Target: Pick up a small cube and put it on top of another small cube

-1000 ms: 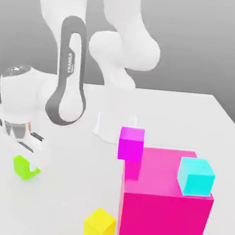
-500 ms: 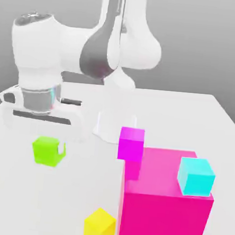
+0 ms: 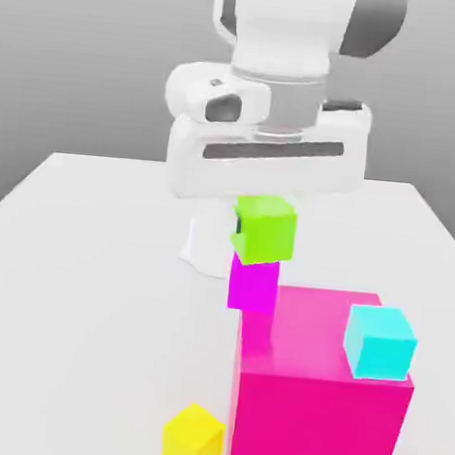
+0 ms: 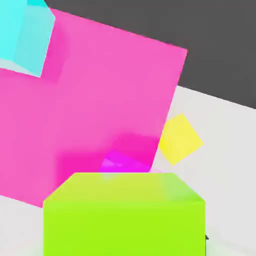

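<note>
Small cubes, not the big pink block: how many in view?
4: lime-green cube held above the magenta cube; cyan cube on the big block; yellow cube on the table.

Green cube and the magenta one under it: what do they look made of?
The lime-green cube looks like matte plastic or painted foam: flat, even colour, no glints or grain. The small magenta cube looks the same, uniform and dull. These are rendered surfaces, so the actual material stays open.

Lime-green cube (image 3: 264,229); magenta cube (image 3: 253,284); cyan cube (image 3: 380,342); yellow cube (image 3: 194,436).
</note>
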`<action>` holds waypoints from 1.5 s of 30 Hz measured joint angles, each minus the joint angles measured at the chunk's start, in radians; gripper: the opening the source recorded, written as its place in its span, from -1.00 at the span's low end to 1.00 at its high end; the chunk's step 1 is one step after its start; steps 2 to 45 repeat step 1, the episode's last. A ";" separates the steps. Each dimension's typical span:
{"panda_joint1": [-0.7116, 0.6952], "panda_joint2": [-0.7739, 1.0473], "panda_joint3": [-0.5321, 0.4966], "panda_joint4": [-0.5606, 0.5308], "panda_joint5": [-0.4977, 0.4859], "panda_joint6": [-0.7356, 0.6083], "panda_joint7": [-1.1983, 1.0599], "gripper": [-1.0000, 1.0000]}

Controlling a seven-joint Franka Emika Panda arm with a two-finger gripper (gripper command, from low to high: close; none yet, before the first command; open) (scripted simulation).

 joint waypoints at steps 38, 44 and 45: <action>0.000 0.000 0.000 0.000 0.000 0.000 0.000 1.00; 0.000 0.000 0.000 0.000 0.000 0.000 0.000 1.00; 0.000 0.000 0.000 0.000 0.000 0.000 0.000 1.00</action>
